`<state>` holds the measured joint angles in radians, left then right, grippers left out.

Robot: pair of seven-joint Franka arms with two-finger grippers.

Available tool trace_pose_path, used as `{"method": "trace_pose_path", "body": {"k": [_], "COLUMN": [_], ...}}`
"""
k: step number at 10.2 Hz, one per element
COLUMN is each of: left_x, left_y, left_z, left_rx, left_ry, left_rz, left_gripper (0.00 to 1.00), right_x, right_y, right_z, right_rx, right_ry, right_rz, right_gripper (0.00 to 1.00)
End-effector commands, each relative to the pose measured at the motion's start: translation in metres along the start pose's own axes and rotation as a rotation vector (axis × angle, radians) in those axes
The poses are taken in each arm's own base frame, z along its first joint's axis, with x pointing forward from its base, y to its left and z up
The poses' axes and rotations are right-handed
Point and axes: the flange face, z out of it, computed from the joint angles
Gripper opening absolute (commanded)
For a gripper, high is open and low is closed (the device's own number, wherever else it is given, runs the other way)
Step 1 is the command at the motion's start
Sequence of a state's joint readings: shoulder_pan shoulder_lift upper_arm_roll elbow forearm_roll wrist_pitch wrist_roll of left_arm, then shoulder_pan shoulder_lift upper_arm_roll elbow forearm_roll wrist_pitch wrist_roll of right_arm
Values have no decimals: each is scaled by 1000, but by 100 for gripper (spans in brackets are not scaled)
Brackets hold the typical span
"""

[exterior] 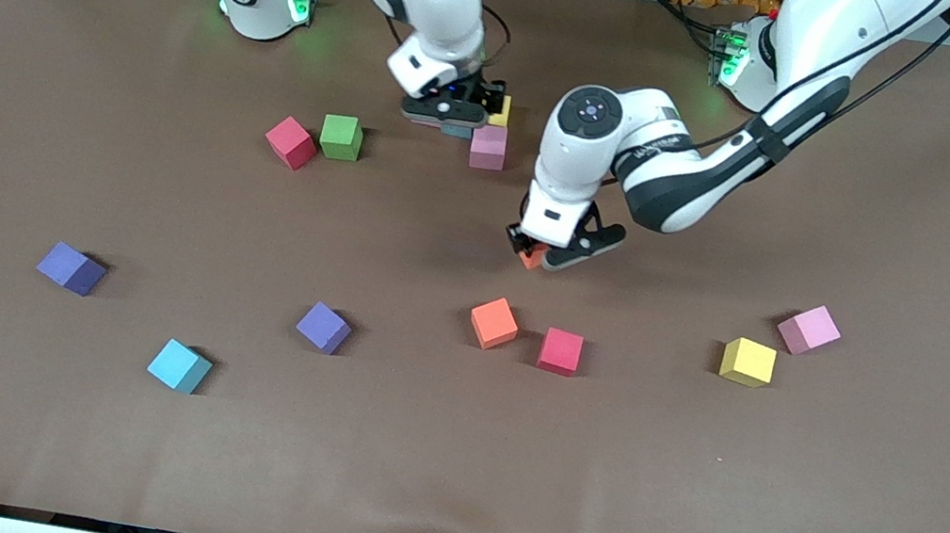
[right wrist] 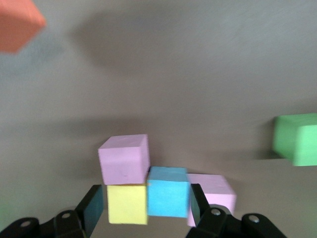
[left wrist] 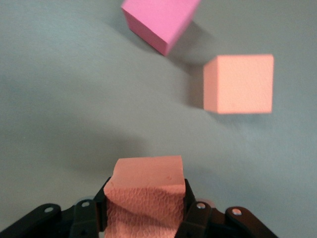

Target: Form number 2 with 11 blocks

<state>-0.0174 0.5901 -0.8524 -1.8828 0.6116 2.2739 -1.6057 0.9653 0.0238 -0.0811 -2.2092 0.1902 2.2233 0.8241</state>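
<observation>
Huddling together, touching, near the middle of the robots' edge: two pink cubes (right wrist: 124, 158), yellow cube (right wrist: 126, 203), cyan cube (right wrist: 167, 192). Hanging clamped above the centre: orange cube (exterior: 533, 257). Lying scattered toward the camera's edge: purple cubes (exterior: 71, 268), loose cyan cube (exterior: 179, 366), loose orange cube (exterior: 494, 323), red cube (exterior: 561, 352), loose yellow cube (exterior: 748, 361), loose pink cube (exterior: 808, 329).

Both Frankas: glossy white shells, black joint bands, black grippers.

Bases on the brown table (exterior: 873, 520) glow green at the ring lights. Round dark caps with small lit dots sit on the wrist housings. Black cables run along the left arm. Left gripper (exterior: 546, 252) and right gripper (exterior: 458, 118): matte black link fingers (left wrist: 197, 213) with silver pivot screws; a blue light shows on the right hand's body.
</observation>
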Motion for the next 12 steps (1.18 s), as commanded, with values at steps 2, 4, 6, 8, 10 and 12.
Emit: {"method": "trace_pose_path", "body": {"k": [2, 4, 6, 8, 10, 12], "left_x": [-47, -68, -81, -86, -95, -122], "left_y": [17, 26, 29, 27, 31, 51], "left_z": [22, 23, 23, 39, 46, 47], "left_rx": [63, 67, 64, 76, 69, 5], "left_ry": [24, 38, 28, -6, -14, -25], "left_rz": [245, 328, 370, 368, 398, 426], "left_gripper": [0, 0, 0, 0, 0, 0], "right_x": [80, 141, 211, 273, 317, 348], "right_y": [93, 143, 188, 246, 300, 341], "right_z": [-60, -90, -100, -88, -63, -46], "right_rx": [59, 21, -69, -86, -100, -53], "right_ry": [28, 140, 220, 202, 178, 145], "right_rz": [127, 188, 240, 363, 418, 452], "right_gripper": [80, 81, 83, 84, 85, 86]}}
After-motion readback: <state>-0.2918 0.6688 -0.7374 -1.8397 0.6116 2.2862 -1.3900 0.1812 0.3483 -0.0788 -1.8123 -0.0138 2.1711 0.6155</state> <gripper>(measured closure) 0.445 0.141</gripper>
